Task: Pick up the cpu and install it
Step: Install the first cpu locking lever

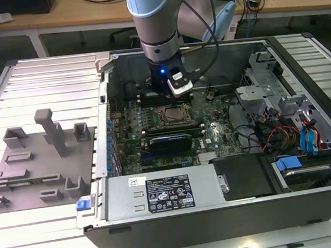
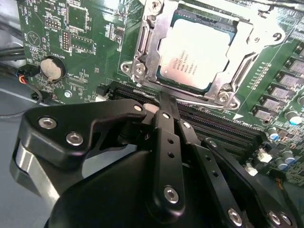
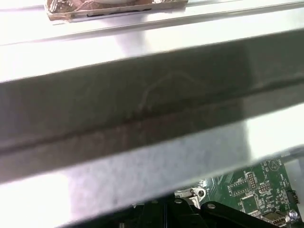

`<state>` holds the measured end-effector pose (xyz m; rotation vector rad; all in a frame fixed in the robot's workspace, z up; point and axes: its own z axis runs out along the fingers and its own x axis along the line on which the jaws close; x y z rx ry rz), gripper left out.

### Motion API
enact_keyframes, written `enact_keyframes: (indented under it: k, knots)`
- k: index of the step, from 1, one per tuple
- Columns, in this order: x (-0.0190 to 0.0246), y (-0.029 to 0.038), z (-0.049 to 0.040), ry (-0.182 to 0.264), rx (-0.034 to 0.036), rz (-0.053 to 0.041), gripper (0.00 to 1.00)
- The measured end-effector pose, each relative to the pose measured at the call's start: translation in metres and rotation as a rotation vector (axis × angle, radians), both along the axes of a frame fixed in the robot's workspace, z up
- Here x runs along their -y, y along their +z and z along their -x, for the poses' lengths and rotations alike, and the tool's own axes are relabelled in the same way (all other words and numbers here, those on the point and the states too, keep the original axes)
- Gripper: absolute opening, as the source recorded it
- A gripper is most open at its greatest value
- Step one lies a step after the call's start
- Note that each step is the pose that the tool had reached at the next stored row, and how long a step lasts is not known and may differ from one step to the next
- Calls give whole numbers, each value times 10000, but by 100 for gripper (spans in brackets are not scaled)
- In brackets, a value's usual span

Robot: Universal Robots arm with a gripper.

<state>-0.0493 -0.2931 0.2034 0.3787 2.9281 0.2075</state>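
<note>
We see the cpu (image 2: 197,54) lying flat in the socket frame (image 2: 142,57) on the green motherboard (image 2: 85,52) in the second wrist view, its silvery-grey top facing up and the metal frame bordering it on all sides. In the exterior view the same socket (image 1: 173,116) sits near the middle of the board inside the open computer case (image 1: 235,223), with a dark expansion card (image 1: 168,142) just in front of it.

The gripper (image 2: 166,102) sits just beside the socket frame, over the black memory slots (image 2: 213,126) that run along the frame's edge. Its black fingers (image 2: 167,142) are pressed together into one narrow blade with nothing between them, and they hold no part. We cannot tell whether the tip touches the frame's edge or stops short of it.

A round coin battery (image 2: 51,69) sits on the board well apart from the socket. In the exterior view the arm (image 1: 153,18) comes down into the case from above, its wrist (image 1: 173,82) just behind the socket. The case lies on a ribbed metal table (image 1: 47,71), and a grey fixture tray (image 1: 37,167) with upright posts rests on the exterior view's left. The first wrist view takes in a blurred case wall (image 3: 152,114) and a corner of the board (image 3: 256,190).
</note>
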Motion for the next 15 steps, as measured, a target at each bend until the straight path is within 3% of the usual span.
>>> enact_keyframes:
  k: [8, 10, 15]
  knots:
    - [-37, 0, 0, -316, 2, 3, 11]
    - [-38, -7, 1, -328, 31, 20, 11]
    - [-38, -29, 0, -326, 138, 178, 11]
